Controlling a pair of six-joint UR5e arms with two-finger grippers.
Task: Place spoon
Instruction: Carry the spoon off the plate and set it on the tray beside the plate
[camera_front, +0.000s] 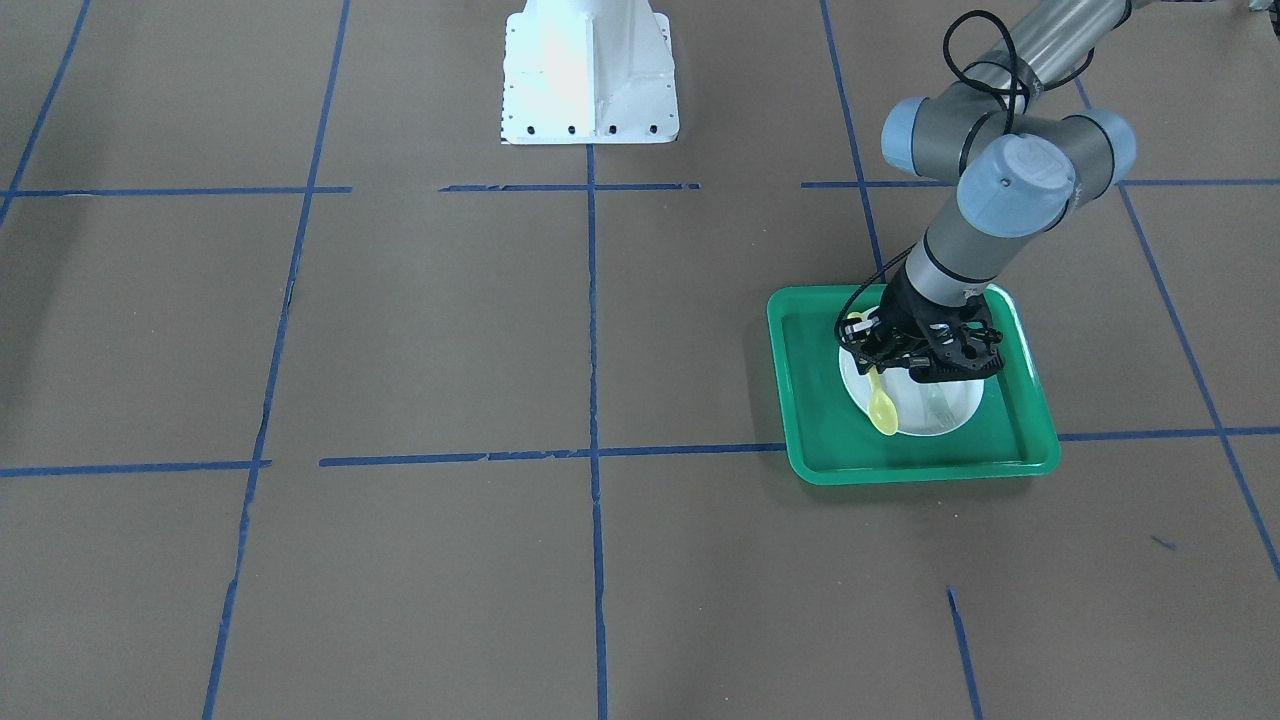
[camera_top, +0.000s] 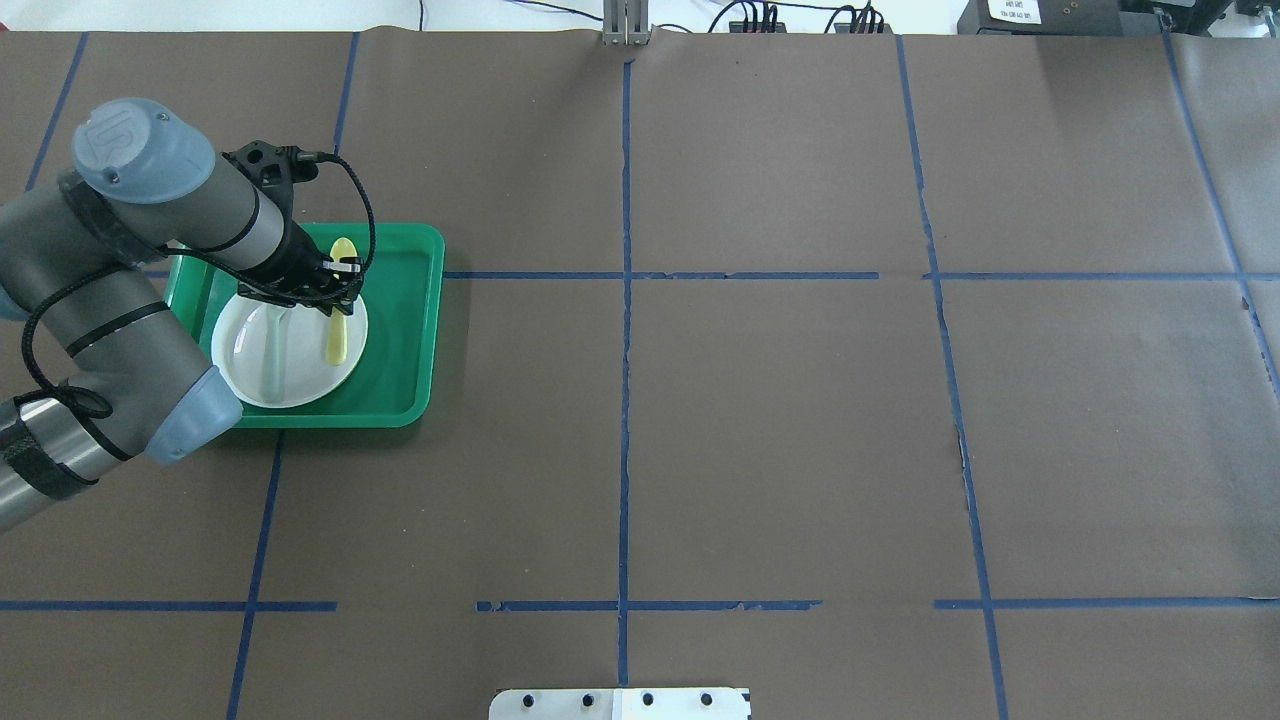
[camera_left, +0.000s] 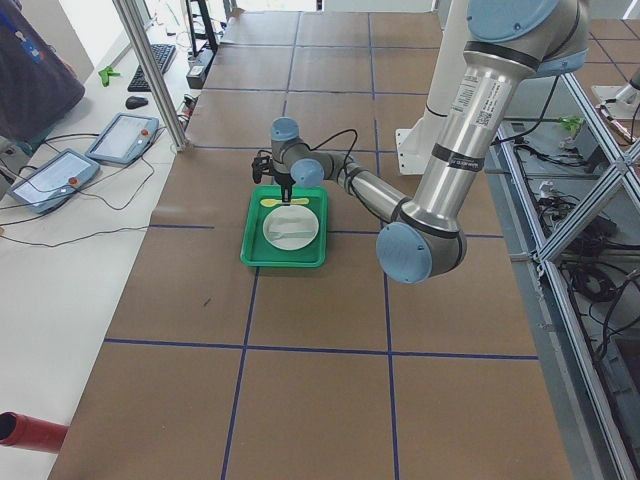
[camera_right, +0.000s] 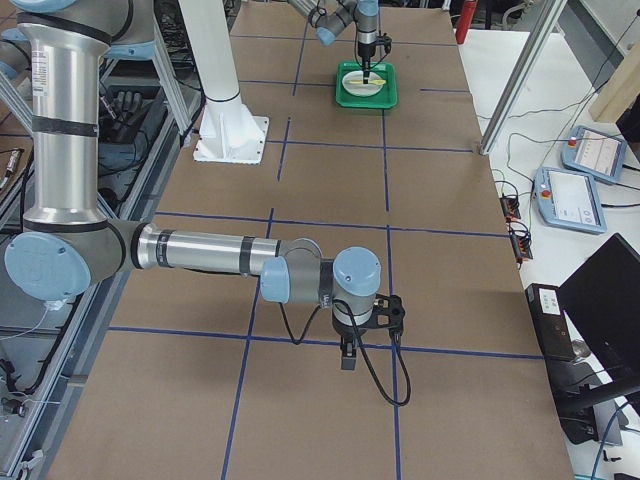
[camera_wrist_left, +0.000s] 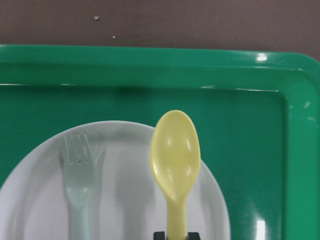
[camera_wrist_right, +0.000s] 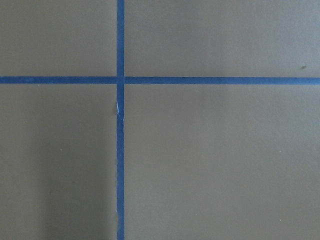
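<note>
Left gripper (camera_top: 336, 300): jaws nearly closed, pinching the slim handle of the small pale yellow plastic spoon (camera_wrist_left: 175, 159) about midway along. The oval bowl points straight out ahead of the fingertips, hollow side up. It overhangs the rim of the round white plate (camera_wrist_left: 125, 200) directly below the gripper. Whether the spoon touches the plate cannot be told. A pale grey-green plastic fork (camera_wrist_left: 79, 186) lies on the plate beside the fingers, parallel to the spoon and apart from it. The plate sits in a green plastic tray (camera_wrist_left: 240, 125).

Right gripper (camera_right: 348, 352): well apart, over the brown paper table (camera_wrist_right: 215, 160) by crossed blue tape lines (camera_wrist_right: 120, 80). Its opening cannot be told.
</note>
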